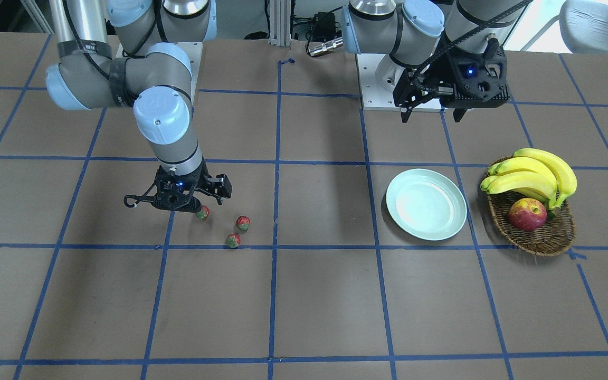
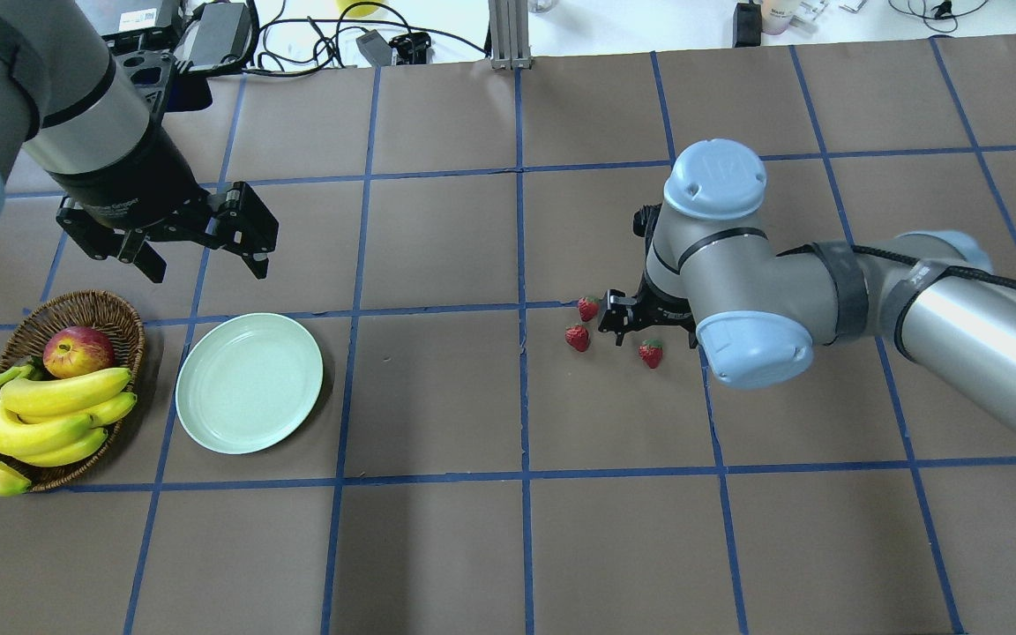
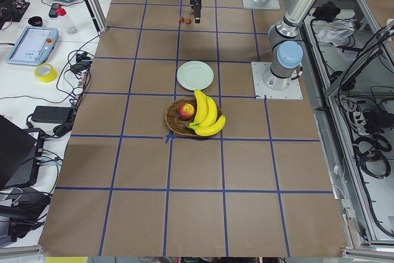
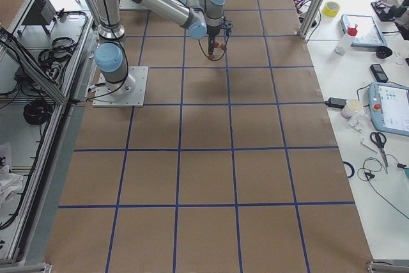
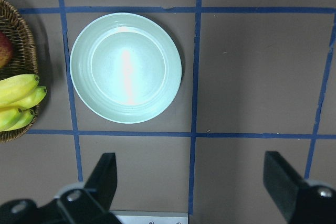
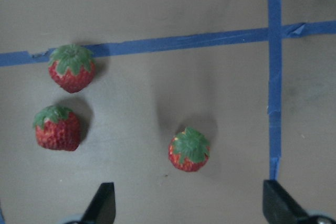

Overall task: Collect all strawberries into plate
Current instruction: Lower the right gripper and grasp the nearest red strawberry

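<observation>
Right wrist-mounted view: three strawberries (image 6: 189,149) lie caps toward the top; right gripper (image 6: 190,205) spread wide, holding nothing.

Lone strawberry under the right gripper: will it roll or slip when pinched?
Likely light: the strawberry is tiny against the open right gripper. Its rounded, tapered body rests loose on the flat table, so an off-centre touch could roll it. The taper might also let it squirt out of a pinch. Whether it is real or plastic, I can't tell.
</observation>
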Tool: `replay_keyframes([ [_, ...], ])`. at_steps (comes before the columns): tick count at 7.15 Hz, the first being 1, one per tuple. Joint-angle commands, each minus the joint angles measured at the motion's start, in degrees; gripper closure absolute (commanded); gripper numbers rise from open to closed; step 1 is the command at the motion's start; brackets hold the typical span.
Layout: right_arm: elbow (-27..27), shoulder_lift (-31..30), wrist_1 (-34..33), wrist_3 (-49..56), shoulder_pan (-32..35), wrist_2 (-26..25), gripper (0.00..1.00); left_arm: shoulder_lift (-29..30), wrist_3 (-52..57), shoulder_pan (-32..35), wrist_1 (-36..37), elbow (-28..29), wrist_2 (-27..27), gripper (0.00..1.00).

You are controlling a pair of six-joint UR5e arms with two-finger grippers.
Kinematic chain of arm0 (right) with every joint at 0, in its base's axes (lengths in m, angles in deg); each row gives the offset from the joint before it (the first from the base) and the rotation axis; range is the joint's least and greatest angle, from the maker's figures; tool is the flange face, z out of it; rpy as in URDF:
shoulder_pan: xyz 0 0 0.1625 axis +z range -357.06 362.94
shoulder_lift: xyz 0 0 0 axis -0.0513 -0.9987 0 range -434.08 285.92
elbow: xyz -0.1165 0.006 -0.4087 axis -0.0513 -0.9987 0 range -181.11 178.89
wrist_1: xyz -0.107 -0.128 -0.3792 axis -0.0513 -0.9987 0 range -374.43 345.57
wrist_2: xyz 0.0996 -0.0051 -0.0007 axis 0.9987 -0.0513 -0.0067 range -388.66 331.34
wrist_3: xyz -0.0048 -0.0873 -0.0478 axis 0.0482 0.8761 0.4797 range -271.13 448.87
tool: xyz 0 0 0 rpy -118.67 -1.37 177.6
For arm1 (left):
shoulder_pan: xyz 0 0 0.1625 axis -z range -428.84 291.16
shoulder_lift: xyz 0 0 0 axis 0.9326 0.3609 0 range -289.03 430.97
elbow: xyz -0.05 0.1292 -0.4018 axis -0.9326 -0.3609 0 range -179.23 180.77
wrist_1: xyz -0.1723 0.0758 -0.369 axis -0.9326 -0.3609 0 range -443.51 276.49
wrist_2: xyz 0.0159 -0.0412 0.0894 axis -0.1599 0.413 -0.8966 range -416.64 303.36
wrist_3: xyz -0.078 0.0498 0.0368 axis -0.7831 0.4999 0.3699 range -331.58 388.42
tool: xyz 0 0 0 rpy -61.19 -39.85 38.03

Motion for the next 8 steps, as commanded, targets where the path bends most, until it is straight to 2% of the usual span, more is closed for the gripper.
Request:
replay_keyframes([
  [1, 1.14, 2.77, -4.75, -1.19, 0.06, -0.33, 0.06, -0.08, 0.18, 0.0, -0.36, -0.1, 0.18, 0.0],
  [4, 1.49, 3.12, -4.67, -1.36, 0.06, -0.77, 0.37, 0.01, 0.26, 0.09, -0.36, -0.01, 0.18, 0.0],
  [7, 1.49, 4.0, -4.67, -1.45, -0.21, -0.68, 0.38, 0.01, 0.0, 0.18, -0.1, -0.1, 0.18, 0.0],
  [8, 1.49, 4.0, -4.67, -1.45, -0.29, -0.68, 0.64, -0.08, 0.0, 0.18, -0.1, -0.1, 0.09, 0.0],
])
